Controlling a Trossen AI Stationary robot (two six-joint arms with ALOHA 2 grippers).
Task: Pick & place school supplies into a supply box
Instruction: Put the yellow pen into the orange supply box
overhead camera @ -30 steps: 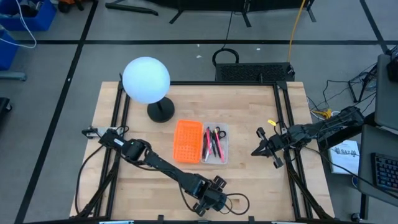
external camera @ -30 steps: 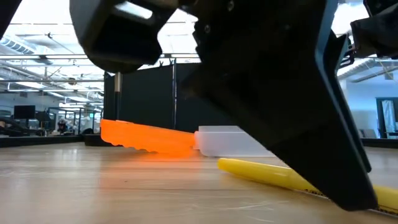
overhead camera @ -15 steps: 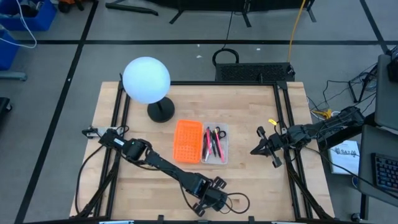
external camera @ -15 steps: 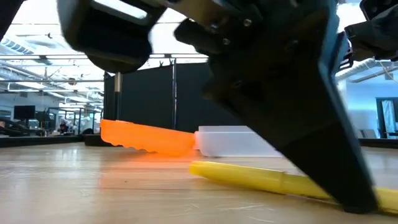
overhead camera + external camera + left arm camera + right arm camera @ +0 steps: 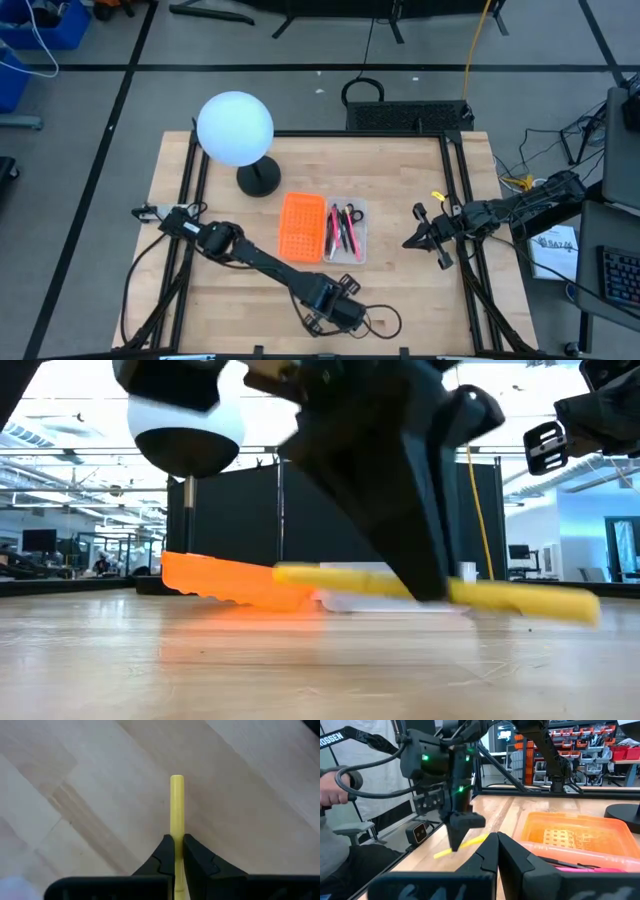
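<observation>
Surface: the pale wooden surface [image 5: 400, 210] carries everything; its near edge lies just beyond the left claw, on the side away from the clear plastic supply box with its orange gridded lid panel [image 5: 322, 229].
Lamp: a white globe lamp on a black round base [image 5: 236, 130] stands on the box's far side, off toward the left arm's base, well out of the likely carrying path.
Box: the clear half already holds pink, red and dark pens plus black-handled scissors; the lid panel lies flat beside it on the lamp's side.
Left claw: the left claw [image 5: 345, 297] is clamped on a thin yellow pen [image 5: 440, 588], held off the wood, near the box on its side away from the lamp.
Right claw: the right claw [image 5: 410, 243] is closed on nothing and waits beside the box, opposite the lid.
Risk, grip: the pen sticks out long on both sides of the fingers, so it could swivel or slip during the carry.
Risk, box: a protruding end may catch the box wall, or the pen could land across the crowded contents and roll out.
Room: bare wood between claw and box looks ample; the near edge is the tight side.
</observation>
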